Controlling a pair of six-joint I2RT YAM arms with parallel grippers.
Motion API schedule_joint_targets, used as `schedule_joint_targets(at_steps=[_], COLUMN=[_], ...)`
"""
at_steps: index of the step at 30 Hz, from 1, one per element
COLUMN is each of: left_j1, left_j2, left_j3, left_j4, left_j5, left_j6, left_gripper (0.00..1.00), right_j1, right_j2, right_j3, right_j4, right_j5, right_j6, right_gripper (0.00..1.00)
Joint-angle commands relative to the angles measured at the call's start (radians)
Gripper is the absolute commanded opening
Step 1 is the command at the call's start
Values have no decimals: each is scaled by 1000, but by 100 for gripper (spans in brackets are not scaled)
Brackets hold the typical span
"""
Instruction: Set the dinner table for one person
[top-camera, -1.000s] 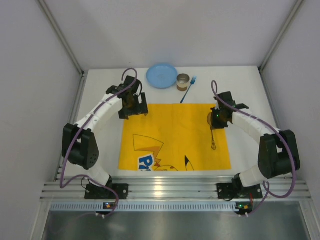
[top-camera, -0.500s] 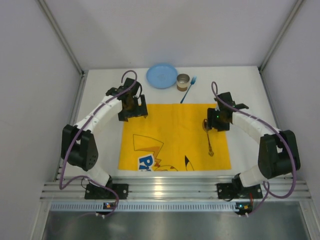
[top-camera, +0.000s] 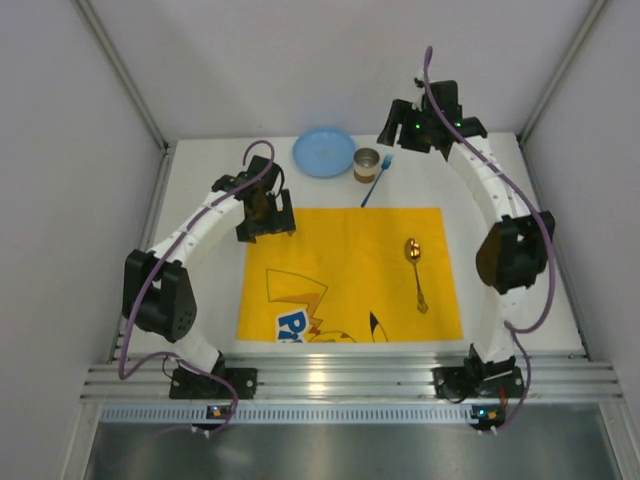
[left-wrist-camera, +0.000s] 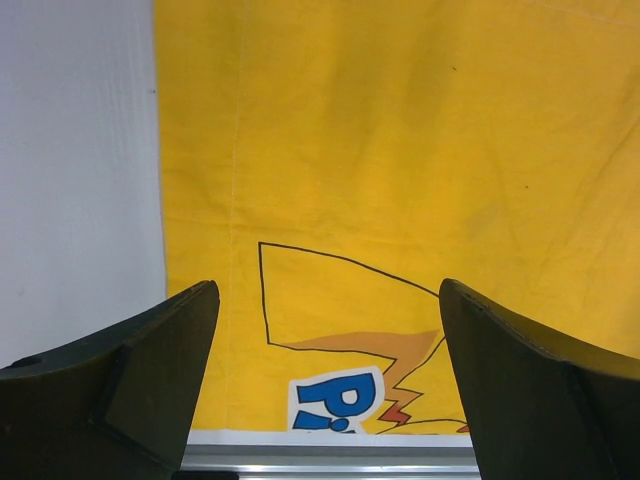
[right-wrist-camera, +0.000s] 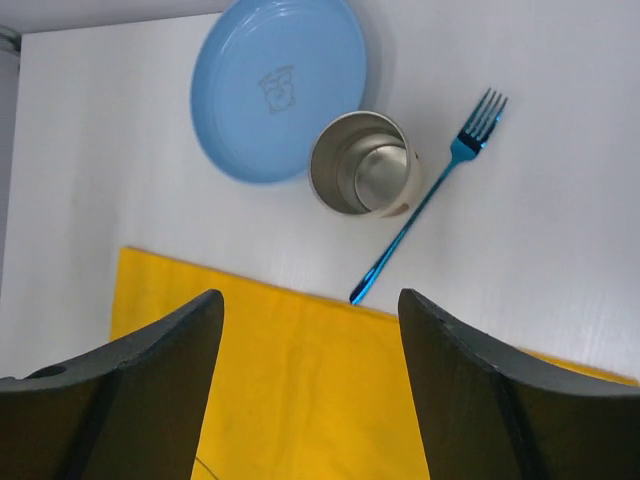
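White-walled enclosure; the large flat white dinner table (top-camera: 320, 193) with silver rail spans its floor, presumably stiff, heavy and fixed (a surface to load, not to grasp). Left gripper (left-wrist-camera: 328, 290), jaws wide and empty, hovers over the yellow cartoon-printed cloth placemat (top-camera: 340, 250) bearing a gold metal spoon (top-camera: 416, 272). Right gripper (right-wrist-camera: 310, 297), likewise agape and empty, hangs above the round blue plate (right-wrist-camera: 275, 85), steel cup (right-wrist-camera: 362, 163) and blue fork (right-wrist-camera: 430, 205).

Dinner table (top-camera: 420, 188): one large, flat, rectangular tabletop; plain white surface, lying level. Ribbed silver aluminium rail (top-camera: 340, 380) runs along its near edge.
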Motion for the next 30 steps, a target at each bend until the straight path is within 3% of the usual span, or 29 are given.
schedule_joint_targets(at_steps=[1,2,5,13,15,16,19,20,27,30], left_j1=[-4,-4,-4,4,9,12,19,19,24,22], left_j2=[-7,-7,-11,-21,-11,-4,7,9,28,30], left_j3=[48,50,57,53,60,71,77,77,77,74], left_j4=[3,3,-1,-11,-15,-20,-21,-20,-21,-18], left_j5=[-16,-20,-36,-112,-117,-125,-123,-122,-99,-94], left_j6=[18,20,26,89,102,105,115,115,116,115], left_gripper=[97,97,97,98,98,98,98,98,98,98], right_j1=[1,-3,-6,3,3,6,6,3,-11,-28], right_j2=[254,347,467,575,591,591,586,572,402,252], right_j3=[196,305,427,469,470,469,467,467,449,299], right_j4=[-24,-39,-50,-29,-29,-29,-32,-30,-35,-43], right_j5=[-108,-114,-84,-10,5,13,28,31,44,94], right_j6=[69,103,158,194,202,208,211,209,168,125], right_gripper=[71,71,71,68,56,38,8,4,0,0])
